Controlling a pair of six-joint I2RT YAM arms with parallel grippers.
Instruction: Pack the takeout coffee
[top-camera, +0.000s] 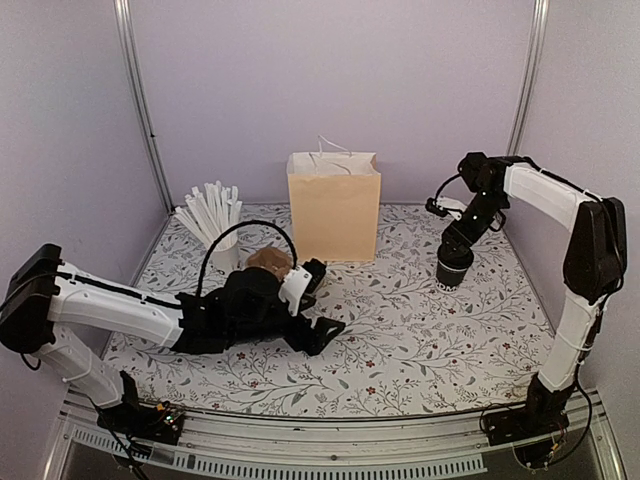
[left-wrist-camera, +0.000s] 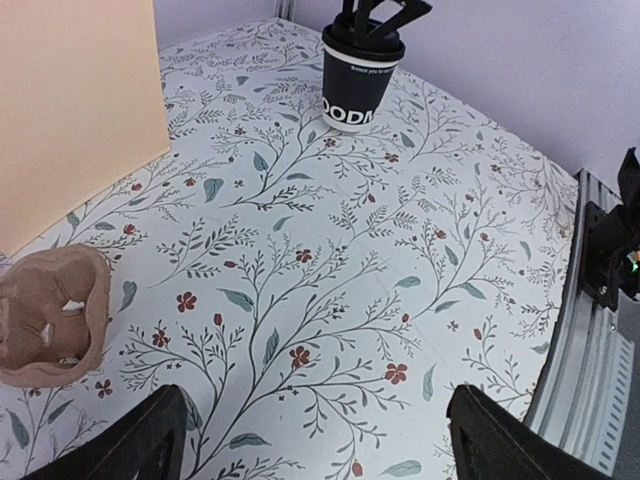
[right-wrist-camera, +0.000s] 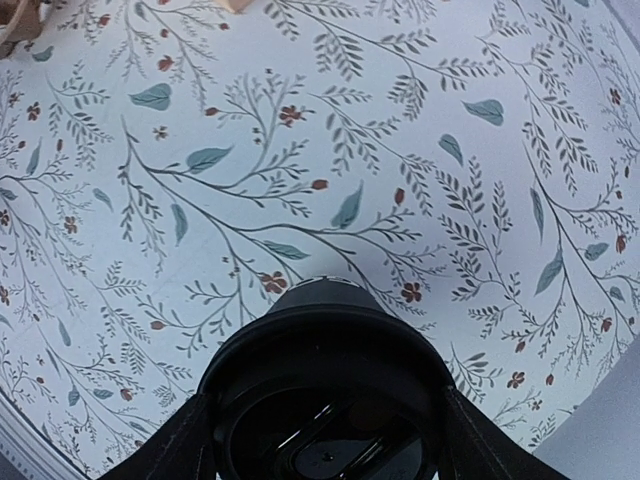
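- Top view: the takeout coffee (top-camera: 453, 270) stands upright on the desk (top-camera: 400, 340), at the right and well to the right of the paper bag (top-camera: 333, 205). My right fingers (top-camera: 460, 243) sit on its top from straight above. My left fingers (top-camera: 325, 332) lie low at centre-left, well apart from the cup. The right arm is plainly the nearer one.
- Left wrist view: the left fingers are spread wide with nothing between them. The coffee is far ahead across the desk, its long axis vertical, with the right fingers on its top. The bag fills the left edge, and the brown cup carrier (left-wrist-camera: 50, 320) lies beside it.
- Right wrist view: I look straight down the cup's axis. The black lid (right-wrist-camera: 325, 400) is directly below, with one finger on each side of it. They seem clamped on its rim, though the frame cuts off the contact. A corner of the bag shows at the top edge. I judge the next move to be opening the right fingers to let go of the cup.
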